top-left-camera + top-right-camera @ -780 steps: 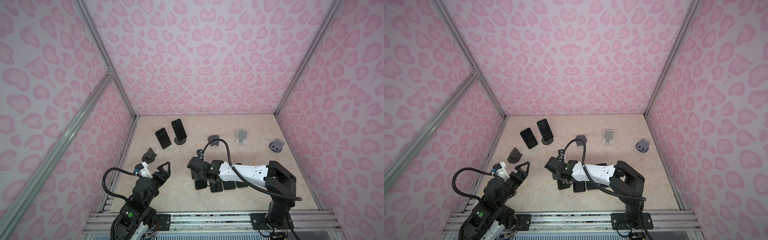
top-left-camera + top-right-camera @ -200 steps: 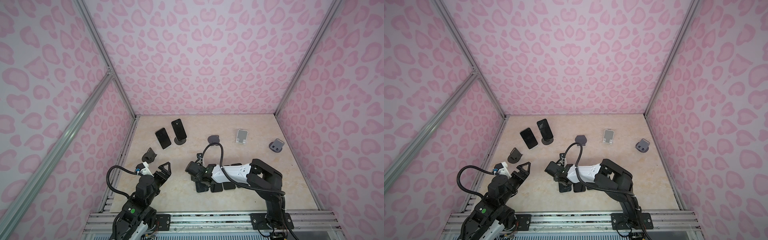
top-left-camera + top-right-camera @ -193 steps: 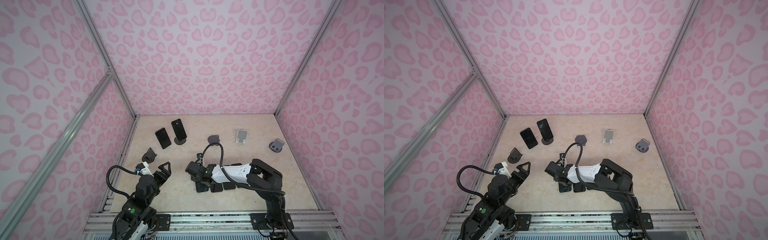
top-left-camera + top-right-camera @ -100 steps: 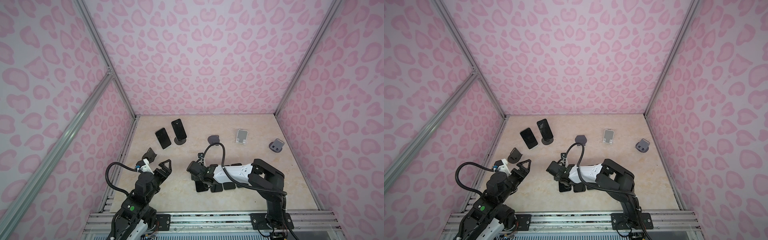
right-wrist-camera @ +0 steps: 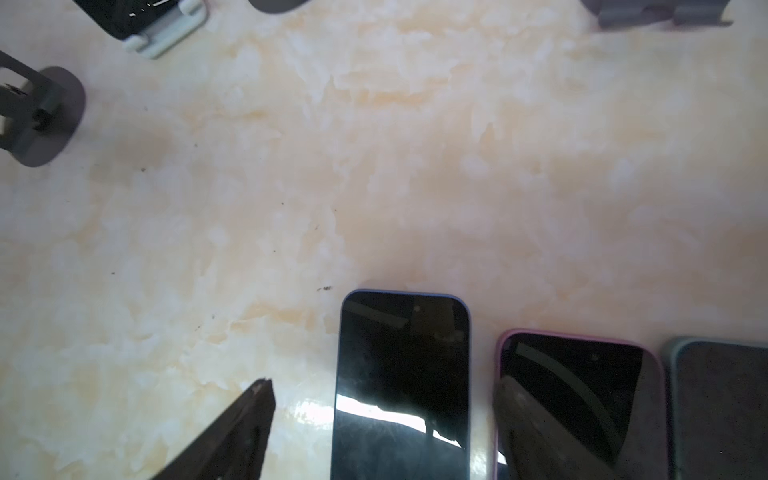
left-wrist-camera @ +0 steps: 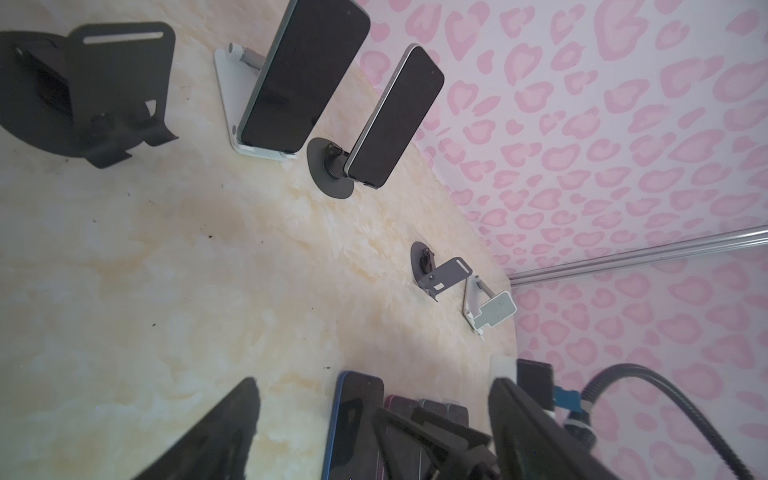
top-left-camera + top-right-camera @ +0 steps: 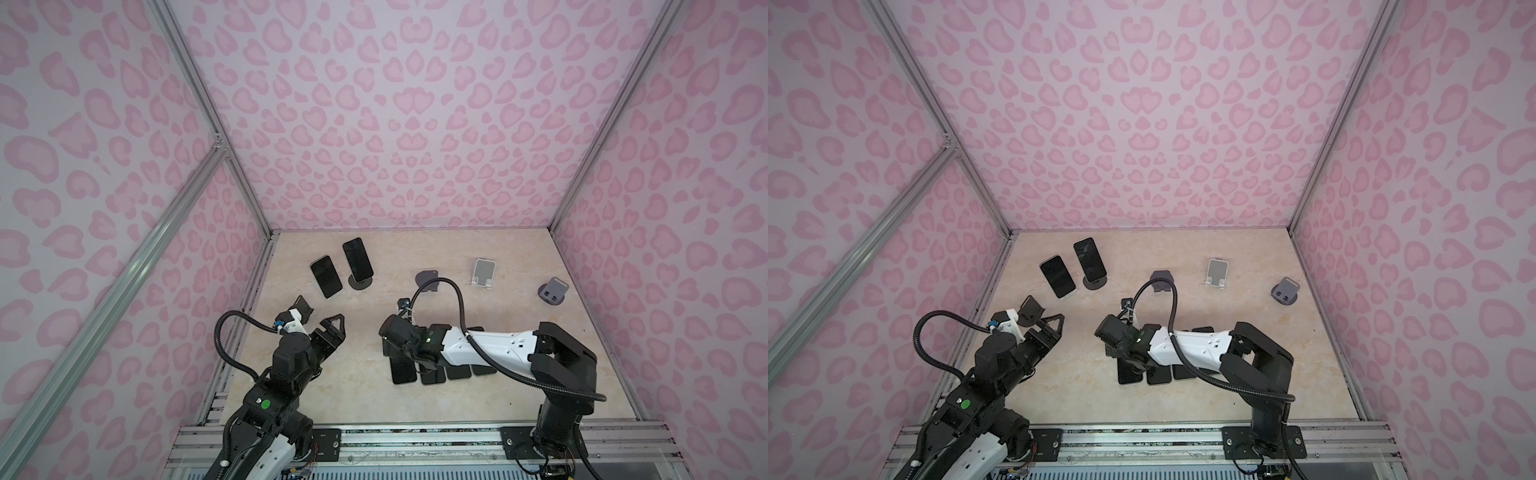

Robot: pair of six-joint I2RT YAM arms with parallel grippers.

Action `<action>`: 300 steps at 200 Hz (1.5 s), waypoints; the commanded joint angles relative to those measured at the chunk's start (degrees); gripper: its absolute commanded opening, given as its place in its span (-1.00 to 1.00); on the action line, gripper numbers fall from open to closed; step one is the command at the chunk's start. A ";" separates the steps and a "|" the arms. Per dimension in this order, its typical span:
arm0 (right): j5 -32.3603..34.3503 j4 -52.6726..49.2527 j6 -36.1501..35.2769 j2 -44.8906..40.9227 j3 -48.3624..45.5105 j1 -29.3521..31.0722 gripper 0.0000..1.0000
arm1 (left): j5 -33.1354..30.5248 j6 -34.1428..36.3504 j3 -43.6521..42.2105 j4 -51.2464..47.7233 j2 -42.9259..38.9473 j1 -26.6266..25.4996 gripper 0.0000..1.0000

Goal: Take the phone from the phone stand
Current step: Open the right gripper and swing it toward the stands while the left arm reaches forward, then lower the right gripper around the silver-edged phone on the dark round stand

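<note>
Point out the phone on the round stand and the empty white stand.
phone on the round stand (image 7: 357, 257): in a top view, screen middle.
empty white stand (image 7: 484, 269): in a top view, back plate.

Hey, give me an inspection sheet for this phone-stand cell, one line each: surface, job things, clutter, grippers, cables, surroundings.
surface: beige marbled tabletop, a few small dark specks.
job's things: white-stand phone and round-stand phone propped at back left; flat phones in a row near the front; empty black stand, dark grey stand, silver stand, grey stand.
clutter: nothing seen.
grippers: left gripper open, empty, above the table; right gripper open, straddling the blue phone at the row's end.
cables: left hose loops beside its arm; right hose arches in front of the dark grey stand.
surroundings: pink patterned walls, aluminium posts, front rail.
</note>
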 commanded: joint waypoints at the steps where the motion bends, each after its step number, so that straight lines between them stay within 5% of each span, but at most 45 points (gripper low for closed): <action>1: 2.75 0.89 -4.91 -4.20 -2.47 -0.11 0.76 | -6.23 5.37 5.52 -1.64 4.87 0.08 0.74; 79: 0.37 1.88 -18.29 -18.09 -10.40 -4.57 0.85 | -25.86 6.17 25.25 -8.41 31.24 0.02 0.95; 130: -10.92 14.06 -25.25 -22.34 -13.99 -11.79 0.96 | -21.04 9.64 28.86 -7.38 34.45 0.02 0.95; 165: -15.35 18.10 -32.12 -13.35 -4.59 -12.77 0.96 | -14.07 10.30 24.29 -7.13 30.51 0.01 0.96; 189: -12.60 15.65 -35.03 -4.66 5.81 -12.80 0.96 | -10.45 11.21 22.09 -8.32 26.50 0.02 0.95; 232: -14.67 16.55 -38.22 7.40 18.69 -15.05 0.96 | -9.28 11.65 17.62 -10.15 17.41 0.34 0.96; 300: -18.83 13.99 -40.86 24.08 37.56 -17.57 0.96 | -1.76 13.29 14.18 -13.55 12.20 8.63 0.95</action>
